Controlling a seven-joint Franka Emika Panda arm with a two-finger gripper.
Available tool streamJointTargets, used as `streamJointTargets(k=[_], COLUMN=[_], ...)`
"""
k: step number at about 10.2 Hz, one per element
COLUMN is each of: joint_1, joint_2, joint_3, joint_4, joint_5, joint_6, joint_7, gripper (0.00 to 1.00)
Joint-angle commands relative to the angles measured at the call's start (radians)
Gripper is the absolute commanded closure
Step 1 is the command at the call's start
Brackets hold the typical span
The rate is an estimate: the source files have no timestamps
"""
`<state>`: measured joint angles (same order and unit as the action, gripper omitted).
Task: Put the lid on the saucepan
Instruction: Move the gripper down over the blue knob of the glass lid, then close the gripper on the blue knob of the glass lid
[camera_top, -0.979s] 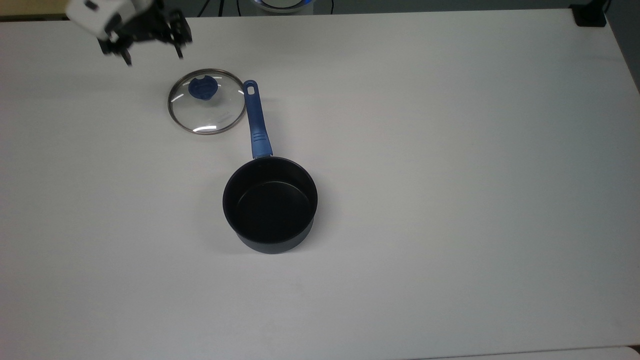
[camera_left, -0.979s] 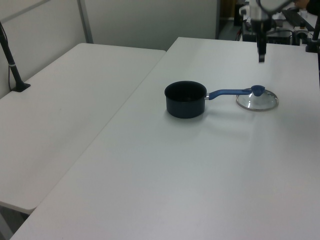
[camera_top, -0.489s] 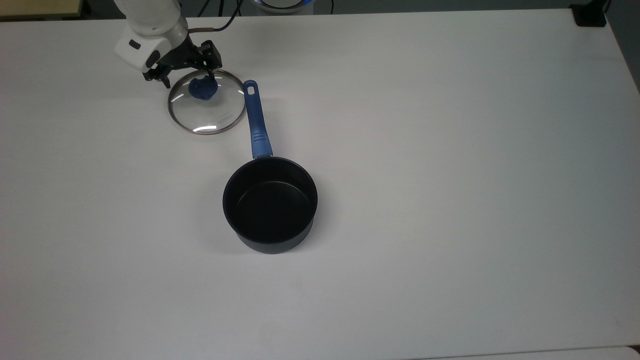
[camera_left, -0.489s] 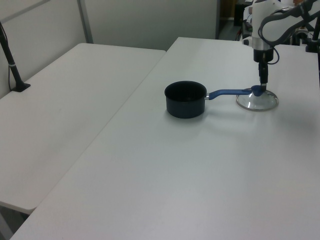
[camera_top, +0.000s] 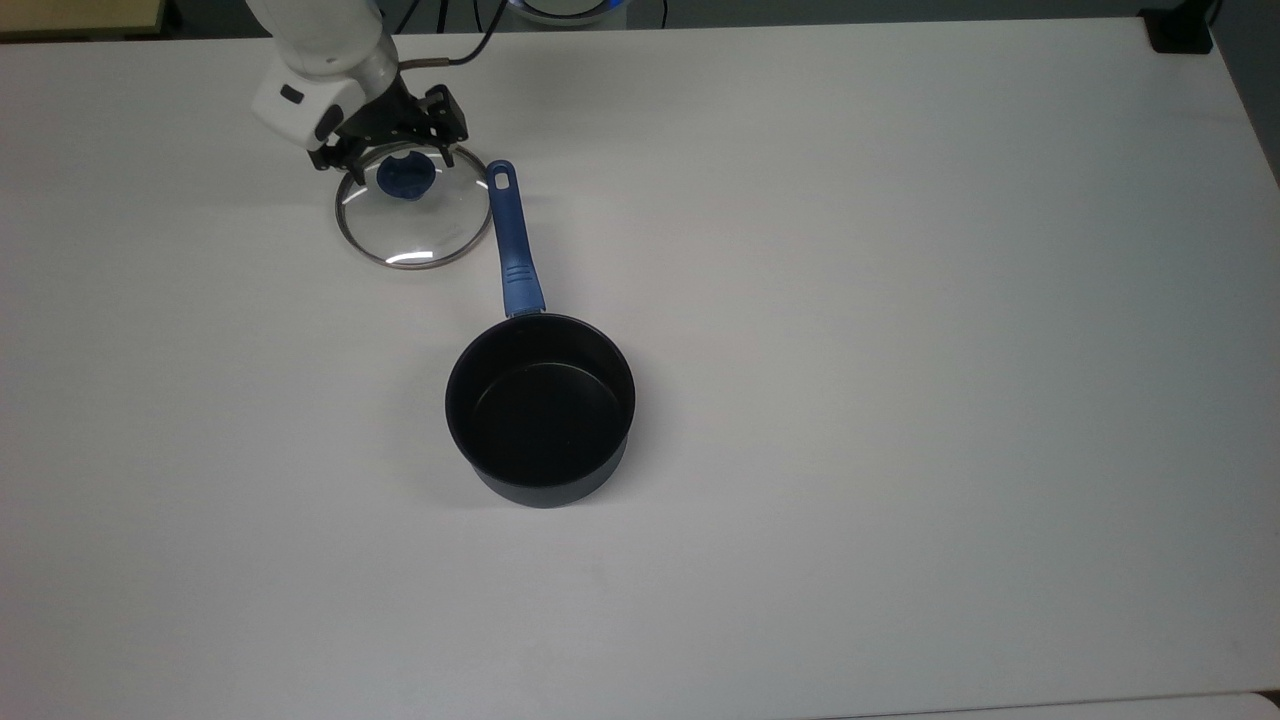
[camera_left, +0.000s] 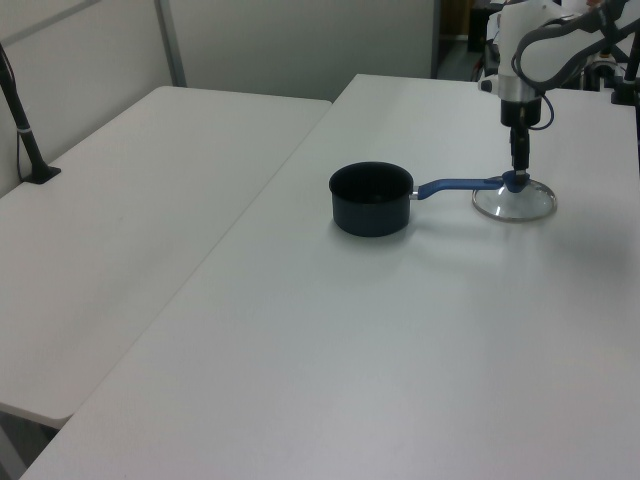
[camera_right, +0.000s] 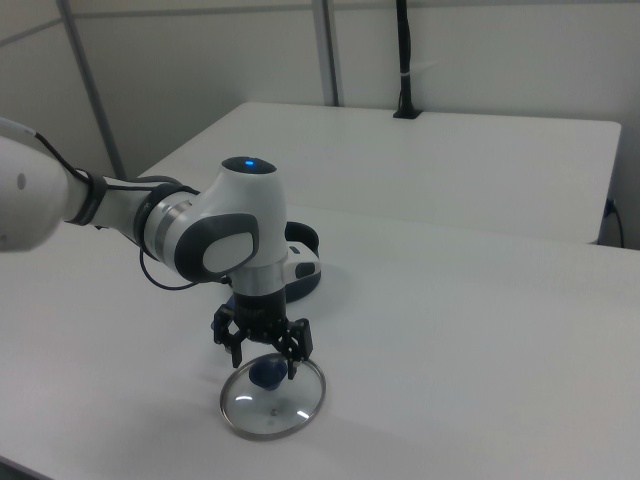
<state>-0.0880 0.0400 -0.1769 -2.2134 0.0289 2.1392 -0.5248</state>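
On the white table (camera_top: 900, 300), the glass lid (camera_top: 413, 215) is lying flat beside the saucepan (camera_top: 540, 405) handle, unlifted; the gripper (camera_top: 398, 160) is hovering, fingers spread, over its blue knob (camera_top: 405, 177). Grasping and placing are remaining.

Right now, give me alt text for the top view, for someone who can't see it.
A robot gripper, open, hangs over the blue knob of a glass lid lying flat on a white table near the top view's upper left. Below it stands an empty dark saucepan, its blue handle reaching up beside the lid's rim.
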Motion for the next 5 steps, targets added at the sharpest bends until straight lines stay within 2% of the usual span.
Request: streamJointTargets(k=[1, 2, 3, 4, 5], joint_1=[0.007, 0.005, 0.005, 0.004, 0.001], joint_2=[0.040, 0.044, 0.040, 0.034, 0.032], joint_3=[0.020, 0.020, 0.020, 0.020, 0.020], joint_4=[-0.002, 0.000, 0.000, 0.003, 0.020], joint_5=[0.020, 0.020, 0.020, 0.020, 0.020], joint_6=[0.066, 0.074, 0.070, 0.062, 0.019], joint_7=[0.020, 0.020, 0.019, 0.019, 0.017], gripper=[0.17, 0.29, 0.49, 0.56, 0.56])
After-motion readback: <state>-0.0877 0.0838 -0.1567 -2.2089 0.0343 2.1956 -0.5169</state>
